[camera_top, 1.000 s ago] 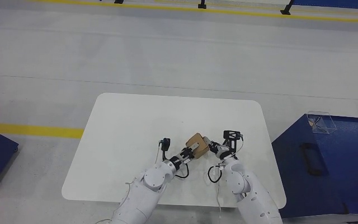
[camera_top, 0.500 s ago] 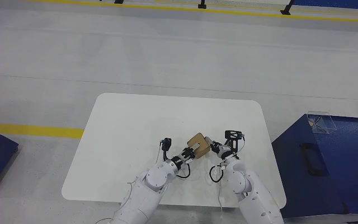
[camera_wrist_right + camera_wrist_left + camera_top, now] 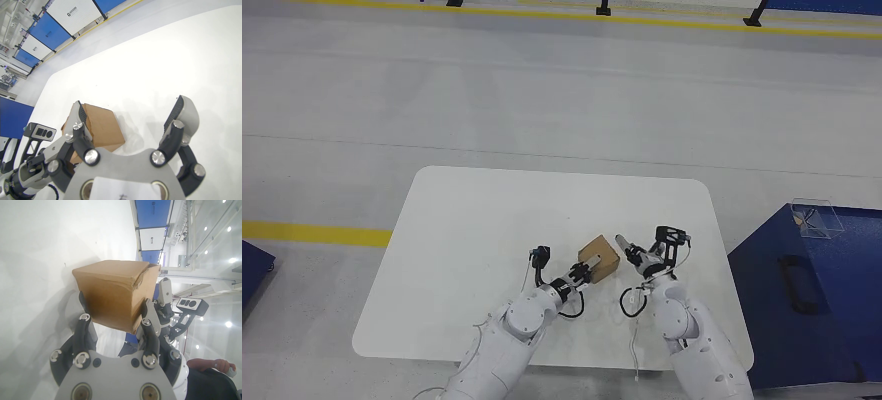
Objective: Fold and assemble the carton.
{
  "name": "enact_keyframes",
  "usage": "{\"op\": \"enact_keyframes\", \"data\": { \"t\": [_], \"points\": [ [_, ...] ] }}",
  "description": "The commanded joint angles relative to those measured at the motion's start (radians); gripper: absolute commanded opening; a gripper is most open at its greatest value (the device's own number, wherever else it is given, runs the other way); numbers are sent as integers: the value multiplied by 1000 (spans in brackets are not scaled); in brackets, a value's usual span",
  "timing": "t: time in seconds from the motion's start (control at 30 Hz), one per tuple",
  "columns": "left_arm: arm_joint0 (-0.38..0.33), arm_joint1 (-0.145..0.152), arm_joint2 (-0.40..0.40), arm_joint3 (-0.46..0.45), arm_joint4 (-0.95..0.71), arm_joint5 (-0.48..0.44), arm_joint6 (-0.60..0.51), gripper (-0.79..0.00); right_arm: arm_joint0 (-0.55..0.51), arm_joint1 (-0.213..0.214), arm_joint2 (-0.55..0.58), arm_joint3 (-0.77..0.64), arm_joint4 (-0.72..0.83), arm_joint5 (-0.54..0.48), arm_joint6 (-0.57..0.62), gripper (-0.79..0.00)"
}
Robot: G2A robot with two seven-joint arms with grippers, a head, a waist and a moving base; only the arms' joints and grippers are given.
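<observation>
- Top view: the right claw (image 3: 637, 250) has backed away from the carton (image 3: 598, 255) held above the table (image 3: 492, 220).
- Left wrist view: the left claw (image 3: 115, 306) is clamped on the carton's sides, holding it steady.
- Right wrist view: the right claw's fingers are wide apart and hold nothing. I think it should next press the bent flap flat.

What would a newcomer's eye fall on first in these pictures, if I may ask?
A small brown carton stands out against the white table, in the half nearer the robot, gripped on two sides by the left claw. The right claw is spread open just beside it, holding nothing.
</observation>
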Motion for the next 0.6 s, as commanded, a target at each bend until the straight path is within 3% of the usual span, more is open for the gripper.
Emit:
{"op": "enact_keyframes", "data": {
  "t": [0.0,0.03,0.1,0.57],
  "points": [
    [2,1,-2,-6,1,-8,3,-228,-16,1,-2,-19,1,-23,6,0],
    [5,2,-4,-9,-1,-13,4,-206,-24,3,-4,-28,-6,-35,13,0],
    [12,5,-9,-22,-1,-25,10,0,-37,5,-7,-40,-30,-39,15,0],
    [146,42,-50,-242,89,-114,72,0,14,-8,-54,34,-80,79,-4,0]
  ]
}}
